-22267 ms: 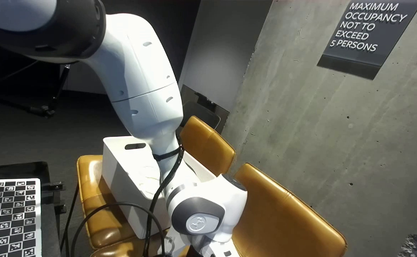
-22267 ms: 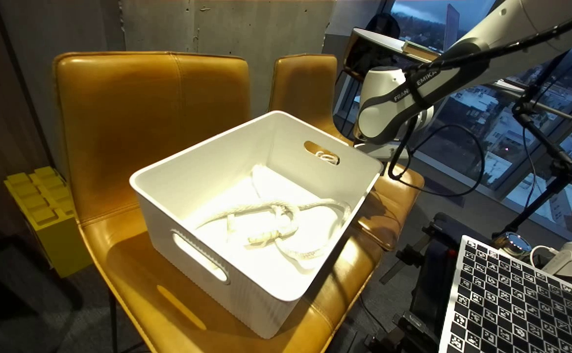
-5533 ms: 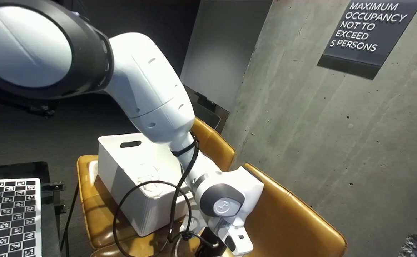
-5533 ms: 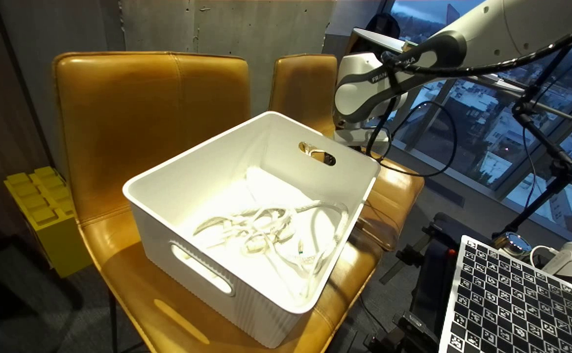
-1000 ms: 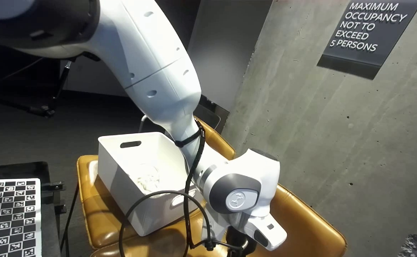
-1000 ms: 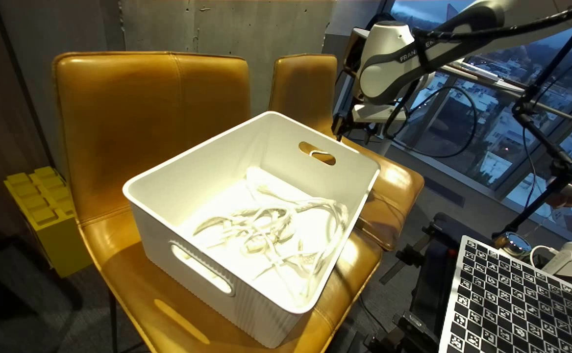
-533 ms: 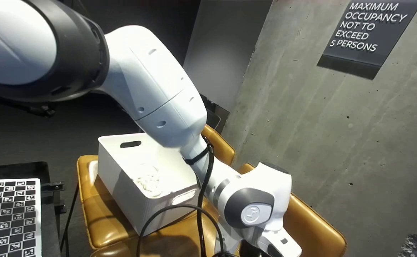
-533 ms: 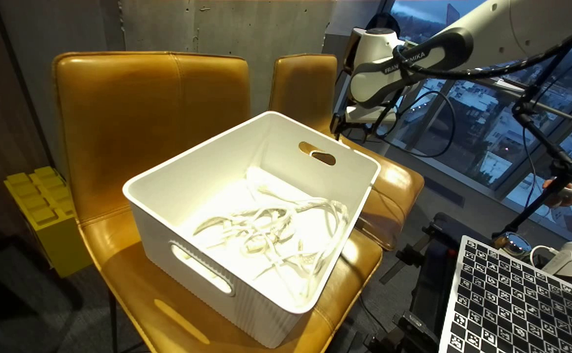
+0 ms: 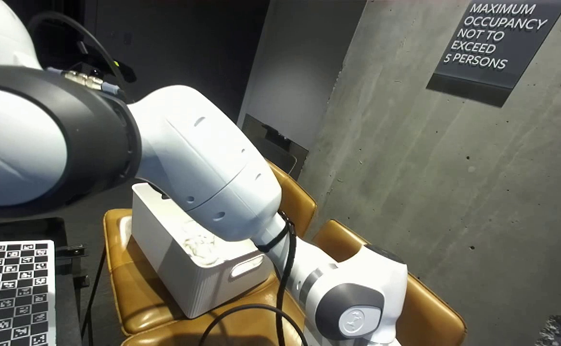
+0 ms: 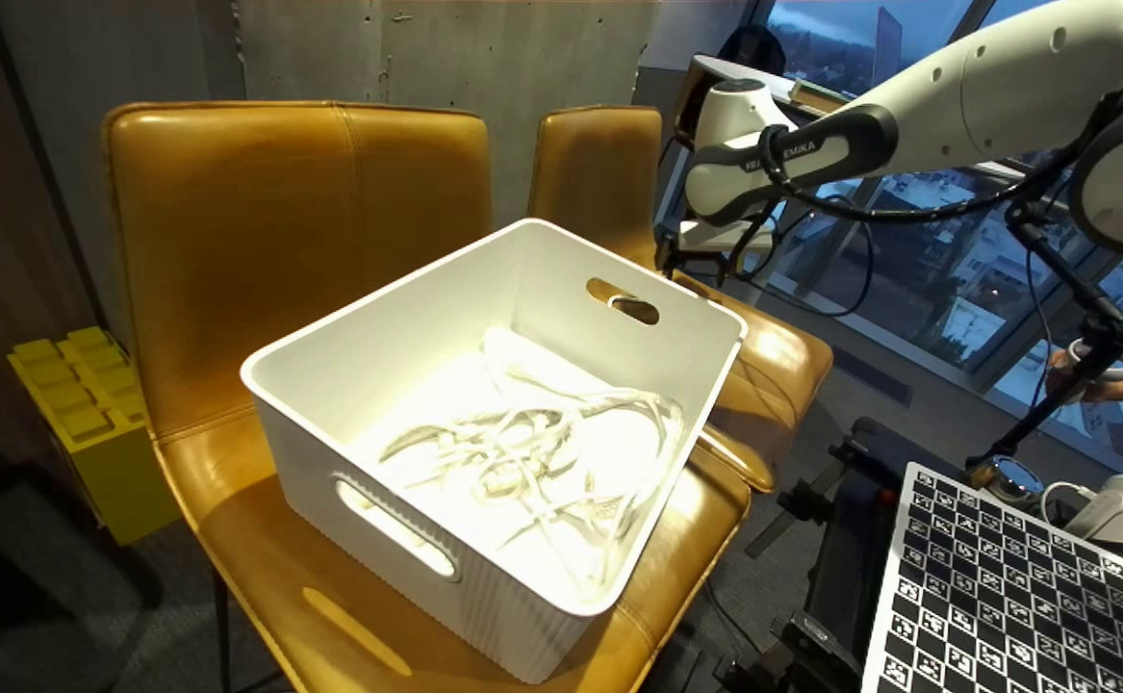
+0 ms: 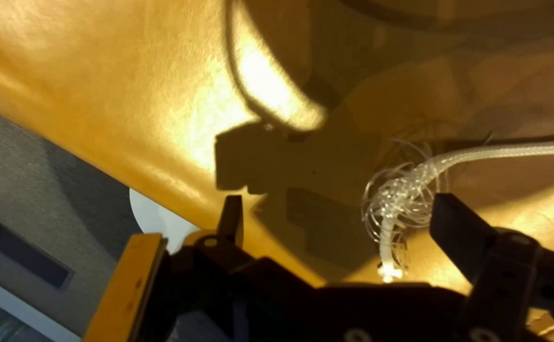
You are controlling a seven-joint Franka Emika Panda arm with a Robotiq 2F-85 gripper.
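In the wrist view my gripper (image 11: pixel 337 206) stands open, fingers wide apart, over a tan leather seat (image 11: pixel 115 95). A white cord (image 11: pixel 504 151) with a frayed, tangled end lies on that seat, closer to the right finger, and runs out at the right edge. Nothing is gripped; contact with the cord cannot be told. In an exterior view the gripper (image 10: pixel 694 265) is small, just beyond the white bin (image 10: pixel 523 606), its tips partly hidden by the rim. Several white cords (image 10: pixel 532 452) lie tangled inside the bin, which rests on the nearer tan chair.
The bin's tall wall with its handle slot (image 10: pixel 624 301) stands beside the gripper. Chair backs (image 10: pixel 595 178) rise behind, near a concrete wall (image 9: pixel 434 192). A checkered board (image 10: pixel 1013 597) lies at right; a hand holds a white controller (image 10: pixel 1105 364). A yellow block (image 10: pixel 99 433) sits left.
Within the last second the forearm and elbow have swung lower; the gripper has shifted only slightly, staying open. Compared with the oldest frames, more cord lies in the bin, and the bin sits slightly shifted.
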